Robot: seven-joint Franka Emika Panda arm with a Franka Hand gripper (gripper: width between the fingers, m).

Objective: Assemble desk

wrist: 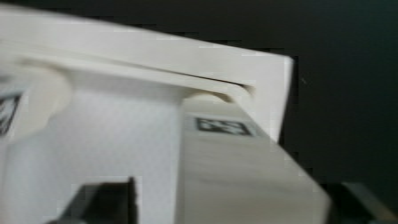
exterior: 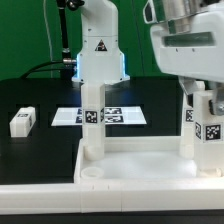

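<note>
The white desk tabletop (exterior: pixel 140 165) lies in the foreground with its rim up. One tagged square leg (exterior: pixel 93 120) stands upright in its far corner on the exterior view's left. A second tagged leg (exterior: pixel 207 128) stands at the far corner on the right. My gripper (exterior: pixel 203 100) hangs over a third leg from above, with its jaws on either side of the leg's top. In the wrist view the leg (wrist: pixel 240 170) runs between the fingers (wrist: pixel 111 200), and the gripper (wrist: pixel 240 208) is closed on it. The tabletop (wrist: pixel 125 80) lies beyond it.
A loose tagged leg (exterior: pixel 22 122) lies on the black table at the exterior view's left. The marker board (exterior: pixel 125 116) lies flat behind the tabletop. The robot's white base (exterior: pixel 100 50) stands at the back, with cables beside it.
</note>
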